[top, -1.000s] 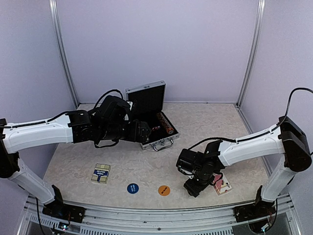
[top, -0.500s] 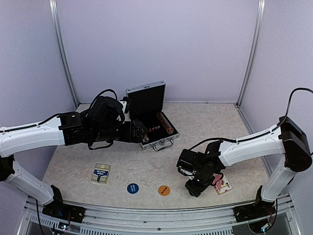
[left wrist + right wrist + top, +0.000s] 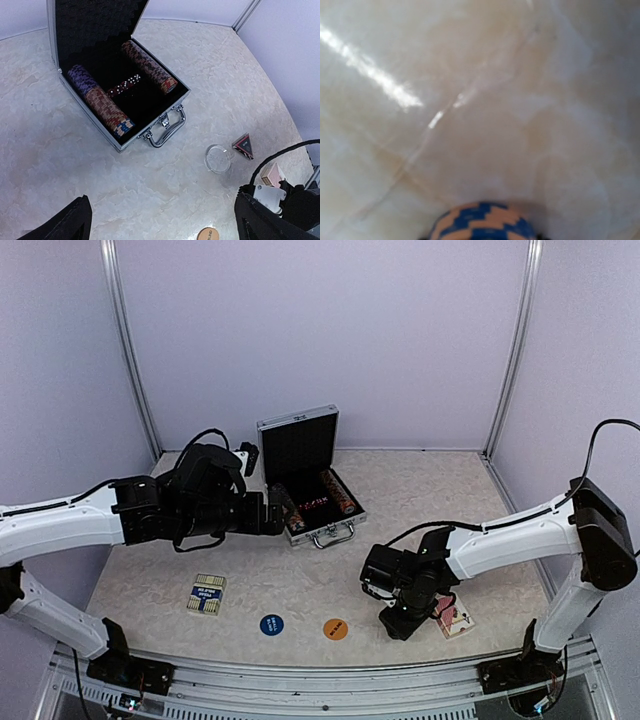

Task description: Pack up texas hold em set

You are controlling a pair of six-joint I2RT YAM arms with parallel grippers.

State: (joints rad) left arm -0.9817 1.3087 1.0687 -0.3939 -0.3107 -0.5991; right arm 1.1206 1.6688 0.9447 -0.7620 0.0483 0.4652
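The silver briefcase (image 3: 312,502) stands open at the back centre, with rows of striped poker chips (image 3: 105,106) and dice in its black lining (image 3: 100,30). My left gripper (image 3: 278,512) is wide open and empty, hovering just left of the case; in its wrist view (image 3: 161,210) it is over bare table near the handle (image 3: 165,134). My right gripper (image 3: 398,622) points down at the table front right, and a blue-and-orange striped chip stack (image 3: 482,225) sits between its jaws. A clear disc (image 3: 218,158), dark triangle (image 3: 243,146), orange disc (image 3: 336,628), blue disc (image 3: 271,624) and two card decks (image 3: 207,594) (image 3: 455,618) lie loose.
The marbled table (image 3: 300,580) is walled in by pale panels on three sides. A metal rail (image 3: 320,685) runs along the near edge. The right arm's cable (image 3: 280,152) loops above the red deck.
My left arm has pulled back to the left, away from the open case. The right arm has not moved.
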